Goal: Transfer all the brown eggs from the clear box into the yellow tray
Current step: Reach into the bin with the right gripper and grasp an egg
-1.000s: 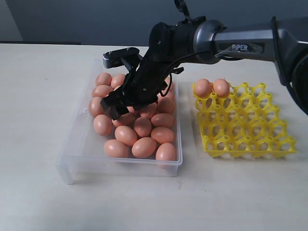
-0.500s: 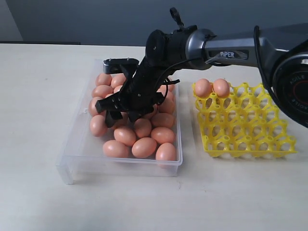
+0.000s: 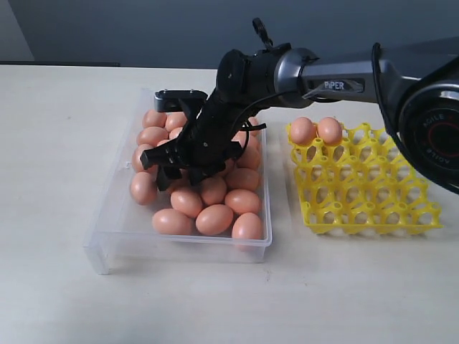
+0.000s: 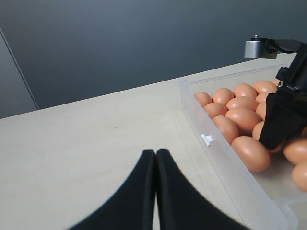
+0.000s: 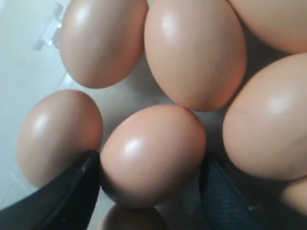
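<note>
The right hand (image 3: 162, 172) is down inside the box (image 3: 115, 215), reaching in from the tray side on a dark arm (image 3: 337, 75) that crosses above the pile. The eggs (image 3: 214, 219) lie heaped in the box, filling most of it, with a strip of bare floor along its left wall. Seen from its wrist, the right hand's two black fingers (image 5: 72, 191) stand wide, one on each side of a single egg (image 5: 153, 153) that lies among its neighbours; they sit close against its sides, but I cannot tell whether they press on it. That egg rests low in the pile, not lifted. The tray (image 3: 373, 208) sits on the counter (image 3: 57, 143) just right of the box, apart from it, and holds two eggs (image 3: 303, 130) side by side in the cups at its far left corner; the other cups are open. The left hand (image 4: 156, 191) hangs over the bare counter on the box's other side, its fingers pressed together with nothing between them.
</note>
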Action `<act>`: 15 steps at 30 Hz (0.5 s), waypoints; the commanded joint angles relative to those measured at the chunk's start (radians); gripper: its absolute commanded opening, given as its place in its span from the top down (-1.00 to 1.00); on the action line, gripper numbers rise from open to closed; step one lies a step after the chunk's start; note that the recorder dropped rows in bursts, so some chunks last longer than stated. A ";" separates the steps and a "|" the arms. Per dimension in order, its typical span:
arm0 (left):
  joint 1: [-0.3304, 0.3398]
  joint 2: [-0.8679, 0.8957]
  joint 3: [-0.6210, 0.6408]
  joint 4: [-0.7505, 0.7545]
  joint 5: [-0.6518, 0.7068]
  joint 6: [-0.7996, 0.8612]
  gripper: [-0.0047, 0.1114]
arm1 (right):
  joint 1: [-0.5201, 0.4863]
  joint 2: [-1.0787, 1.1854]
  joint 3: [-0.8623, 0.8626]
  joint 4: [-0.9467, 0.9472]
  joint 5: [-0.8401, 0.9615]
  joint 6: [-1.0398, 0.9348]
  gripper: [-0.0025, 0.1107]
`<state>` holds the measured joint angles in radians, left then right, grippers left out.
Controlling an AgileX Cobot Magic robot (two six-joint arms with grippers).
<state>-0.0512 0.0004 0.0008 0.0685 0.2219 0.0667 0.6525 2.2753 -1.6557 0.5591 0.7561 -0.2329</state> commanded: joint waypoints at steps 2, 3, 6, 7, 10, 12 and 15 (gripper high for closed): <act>0.000 0.000 -0.001 0.000 -0.013 -0.003 0.91 | 0.000 0.021 -0.007 0.016 -0.020 -0.003 -0.07; 0.000 0.000 -0.001 0.000 -0.013 -0.003 0.91 | 0.000 0.021 -0.007 0.018 -0.027 -0.003 -0.07; 0.000 0.000 -0.001 0.000 -0.013 -0.003 0.91 | 0.000 0.021 -0.007 0.023 -0.033 -0.003 -0.07; 0.000 0.000 -0.001 0.000 -0.013 -0.003 0.91 | 0.000 0.021 -0.014 0.025 -0.031 -0.003 -0.07; 0.000 0.000 -0.001 0.000 -0.013 -0.003 0.91 | 0.000 0.019 -0.016 0.025 -0.028 -0.003 0.14; 0.000 0.000 -0.001 0.000 -0.013 -0.003 0.91 | 0.000 0.015 -0.016 0.025 -0.027 -0.003 0.44; 0.000 0.000 -0.001 0.000 -0.013 -0.003 0.91 | 0.000 0.010 -0.016 0.022 -0.040 -0.003 0.89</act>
<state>-0.0512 0.0004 0.0008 0.0685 0.2219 0.0667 0.6525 2.2913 -1.6653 0.5843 0.7365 -0.2308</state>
